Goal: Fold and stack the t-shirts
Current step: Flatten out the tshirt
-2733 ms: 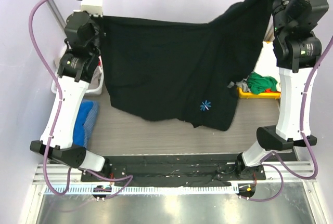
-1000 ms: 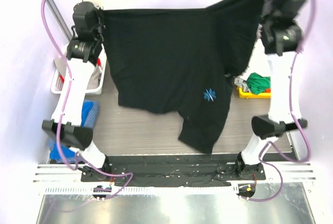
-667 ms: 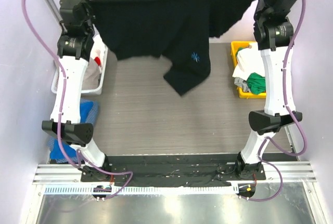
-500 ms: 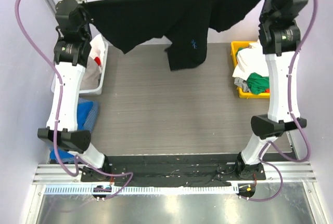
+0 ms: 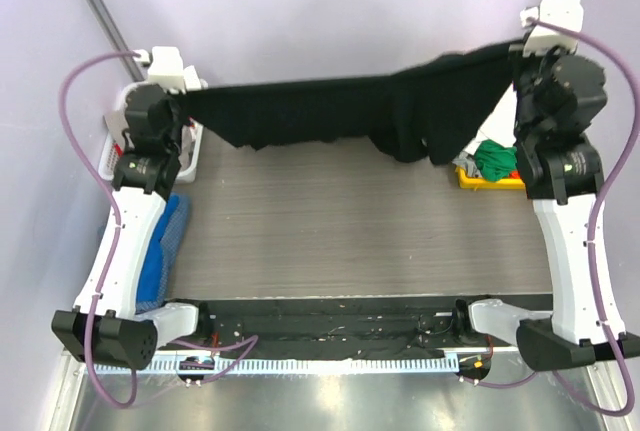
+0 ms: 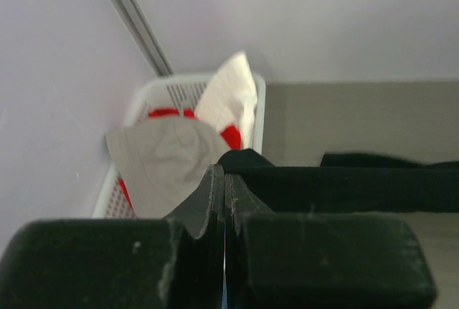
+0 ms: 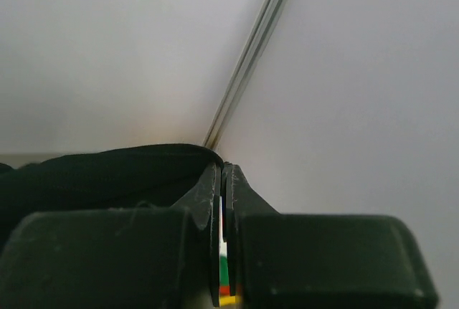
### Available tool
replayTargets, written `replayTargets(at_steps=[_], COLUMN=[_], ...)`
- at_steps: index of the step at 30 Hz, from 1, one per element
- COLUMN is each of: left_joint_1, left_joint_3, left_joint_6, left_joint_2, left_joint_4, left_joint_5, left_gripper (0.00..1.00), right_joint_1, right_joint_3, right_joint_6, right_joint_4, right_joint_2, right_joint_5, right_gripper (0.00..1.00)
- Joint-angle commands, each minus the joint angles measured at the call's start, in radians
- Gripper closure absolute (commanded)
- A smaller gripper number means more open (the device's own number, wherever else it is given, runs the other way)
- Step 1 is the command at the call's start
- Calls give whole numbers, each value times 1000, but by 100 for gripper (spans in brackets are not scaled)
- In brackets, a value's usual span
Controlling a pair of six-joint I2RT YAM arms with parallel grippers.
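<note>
Both pairs of jaws are clamping tight on the black t-shirt [image 5: 330,111]: the left gripper [image 6: 224,180] is pinching one edge of the fabric and the right gripper [image 7: 222,174] is biting another, with no gap showing between the fingers in either wrist view. Between the two sets of jaws the shirt is hanging as a taut band above the table [image 5: 350,221], with a bunched fold drooping nearer the right jaws, which are holding their end higher. It is probably being stretched like this so that the cloth is opening out flat before it is laid down for folding. Just beyond and below the left jaws a white basket [image 6: 154,92] is holding a beige cloth [image 6: 161,158], a white cloth [image 6: 233,97] and something red [image 6: 231,135] that is too hidden to name. Below the right jaws a yellow bin [image 5: 478,182] is carrying a crumpled green t-shirt [image 5: 502,159]. Under the left jaws, toward that arm's base, a blue cloth [image 5: 165,241] is lying on the table.
</note>
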Motion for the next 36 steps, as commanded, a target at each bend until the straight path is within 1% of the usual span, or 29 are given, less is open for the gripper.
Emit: replayTargets(at_steps=[1,4,6,9,11,12,13,14,15,16,17,18,19,20,21,22,23,24,25,26,27,29,30,31,32,33,36], left_joint_1=[27,27,29,27,27,27,27,27,27,27,26,27,29,29,29,27,27,27,29,29,29,29,29,27,29,27,27], left_joint_3=[-151,-229,-235,-217,-154,-122,-44,1,51,172,246,324,495,585,674,835,907,994,1012,1009,994,897,859,795,774,759,721], left_joint_6=[67,104,104,88,68,59,41,33,25,21,15,15,15,22,22,22,22,18,13,2,-2,-16,-19,-19,-19,-22,-19], left_joint_2=[-77,-115,-123,-98,-25,15,90,136,178,224,329,378,440,537,592,632,693,706,709,680,658,594,525,497,476,438,390], left_joint_4=[45,52,42,34,34,33,25,23,20,-6,-24,-47,-96,-122,-150,-192,-210,-211,-198,-173,-114,-46,15,38,51,53,62], left_joint_5=[-16,-36,-20,-12,-13,-16,-21,-21,-18,-18,-23,-29,-42,-71,-81,-87,-96,-101,-102,-99,-96,-93,-81,-76,-73,-72,-72], left_gripper=[100,100,100,100,100,100,100,100,100,100,100,100,100,100,100,100,100,100,100,100,100,100,100,100,100,100,100], right_joint_1=[-21,-21,-19,-21,-21,-22,-22,-27,-33,-34,-37,-40,-42,-42,-47,-50,-51,-51,-51,-51,-51,-51,-51,-51,-51,-51,-51], right_joint_3=[-180,-266,-306,-318,-294,-247,-213,-173,-77,-24,34,157,227,299,450,528,601,717,763,792,794,740,670,645,628,631,656], right_joint_6=[68,79,80,66,31,14,2,-13,-18,-24,-29,-41,-47,-50,-59,-62,-65,-69,-67,-61,-55,-42,-38,-32,-30,-30,-30], right_joint_4=[-22,-40,-42,-22,12,26,37,49,50,52,54,54,54,52,52,47,41,41,43,55,70,148,174,214,219,221,234], right_joint_2=[-93,-127,-128,-104,-42,-14,14,90,127,173,213,302,344,385,470,508,548,594,609,612,606,548,519,479,464,455,424], right_joint_5=[-10,-22,-13,-7,5,21,25,28,30,30,34,42,54,65,73,87,91,93,93,93,93,85,82,81,79,79,68], right_gripper=[99,99,99,99,99,99,99,99,99,99,99,99,99,99,99,99,99,99,99,99,99,99,99,99,99,99,99])
